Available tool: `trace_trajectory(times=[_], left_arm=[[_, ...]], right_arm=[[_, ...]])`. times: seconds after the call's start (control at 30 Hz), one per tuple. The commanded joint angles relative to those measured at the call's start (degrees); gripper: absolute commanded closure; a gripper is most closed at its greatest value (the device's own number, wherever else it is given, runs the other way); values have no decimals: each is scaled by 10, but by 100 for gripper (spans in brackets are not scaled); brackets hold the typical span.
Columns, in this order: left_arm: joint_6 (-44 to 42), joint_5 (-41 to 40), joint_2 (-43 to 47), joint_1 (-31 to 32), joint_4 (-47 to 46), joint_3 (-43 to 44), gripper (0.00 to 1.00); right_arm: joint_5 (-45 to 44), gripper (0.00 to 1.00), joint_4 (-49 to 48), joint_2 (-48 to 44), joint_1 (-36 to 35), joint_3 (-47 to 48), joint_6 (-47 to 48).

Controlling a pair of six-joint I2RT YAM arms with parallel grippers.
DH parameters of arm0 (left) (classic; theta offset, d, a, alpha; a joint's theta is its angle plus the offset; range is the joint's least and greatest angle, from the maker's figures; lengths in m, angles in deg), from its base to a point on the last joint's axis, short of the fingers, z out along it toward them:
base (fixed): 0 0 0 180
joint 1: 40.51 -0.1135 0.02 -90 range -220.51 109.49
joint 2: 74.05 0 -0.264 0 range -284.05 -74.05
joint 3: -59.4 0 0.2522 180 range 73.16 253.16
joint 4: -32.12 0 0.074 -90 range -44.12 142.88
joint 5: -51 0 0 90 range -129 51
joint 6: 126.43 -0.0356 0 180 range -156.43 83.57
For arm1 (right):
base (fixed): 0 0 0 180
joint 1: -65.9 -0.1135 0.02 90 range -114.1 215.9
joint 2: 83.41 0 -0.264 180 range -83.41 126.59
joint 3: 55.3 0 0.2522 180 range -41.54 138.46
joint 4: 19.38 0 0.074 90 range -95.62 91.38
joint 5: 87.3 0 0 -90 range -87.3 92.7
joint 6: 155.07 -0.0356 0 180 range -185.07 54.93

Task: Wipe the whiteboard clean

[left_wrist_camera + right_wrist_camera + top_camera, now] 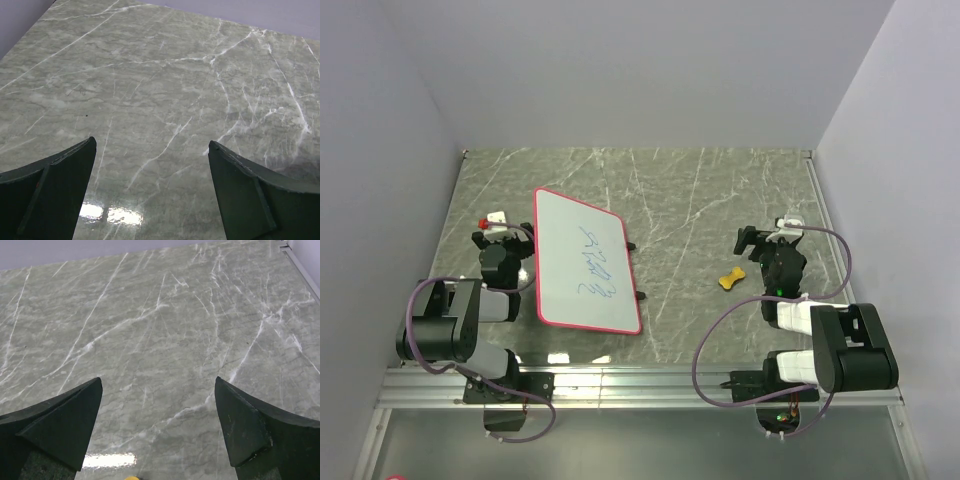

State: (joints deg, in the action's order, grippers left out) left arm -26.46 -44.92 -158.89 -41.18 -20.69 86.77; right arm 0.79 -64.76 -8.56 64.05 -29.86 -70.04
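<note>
The whiteboard [565, 275] stands tilted on the left half of the marbled surface [700, 200], with blue scribbles [600, 265] across its middle. Just beside its left edge, the left fingers [50, 195] stand spread wide over bare stone. Well to the right, a yellow eraser [731, 279] lies near the right fingers [255, 435], which are also spread and hold nothing.

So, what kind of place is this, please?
Likely a robot test cell: plain walls enclose a marble-patterned table, and a left arm and right arm are bolted at its near edge.
</note>
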Motion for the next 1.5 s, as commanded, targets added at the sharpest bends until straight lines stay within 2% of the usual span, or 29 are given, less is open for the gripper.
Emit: trace_trajectory(times=[0.0, 0.27, 0.37, 0.4, 0.43, 0.5, 0.63, 0.73, 0.83, 0.9, 1.0, 1.03, 1.13, 1.23, 1.27, 1.3, 1.37, 1.47], left_arm=[[-9, 8, 13, 2, -19, 10, 0], [-8, 3, 21, 2, -13, 17, 1], [4, -36, 53, 3, 129, 83, 0], [10, -51, 55, 3, 253, 112, 1], [31, -68, 50, 3, 302, 166, 1], [33, -62, 34, 2, 367, 200, 1], [58, -73, 65, 2, 381, 191, 0], [72, -89, 93, 3, 420, 198, 1], [103, -139, 126, 2, 462, 210, 1], [136, -188, 152, 2, 541, 222, 1], [145, -210, 196, 3, 568, 216, 1], [142, -221, 206, 2, 575, 214, 0], [167, -244, 238, 2, 630, 210, 0], [220, -214, 286, -7, 700, 216, 1], [299, -225, 299, -11, 744, 231, 1], [309, -209, 301, -23, 824, 268, 0], [313, -177, 308, -25, 867, 293, 1], [336, -176, 345, -25, 928, 317, 1]], right_arm=[[-6, 0, -30, -7, 2, 13, 8], [-6, 0, -30, -6, 2, 14, 8], [-7, 0, -39, -8, 1, 11, 9], [-12, 0, -22, -15, 2, 17, 8], [-20, 0, 5, -41, 1, 25, 7], [-50, 0, 75, -59, 1, 51, -8], [-42, 0, 139, -110, 1, 77, -6], [-50, 0, 155, -161, 1, 85, -37], [-57, 0, 233, -200, 1, 128, -95], [-21, 0, 316, -213, 1, 170, -118], [-13, 0, 367, -225, -9, 220, -145], [-12, 0, 384, -227, -8, 231, -196], [-55, 0, 569, -224, -8, 295, -366], [6, 0, 582, -206, -6, 320, -376], [33, 0, 587, -186, -6, 340, -389], [33, 0, 608, -176, -6, 351, -419], [5, 0, 680, -141, -6, 394, -430], [0, 0, 750, -107, -6, 452, -420]])
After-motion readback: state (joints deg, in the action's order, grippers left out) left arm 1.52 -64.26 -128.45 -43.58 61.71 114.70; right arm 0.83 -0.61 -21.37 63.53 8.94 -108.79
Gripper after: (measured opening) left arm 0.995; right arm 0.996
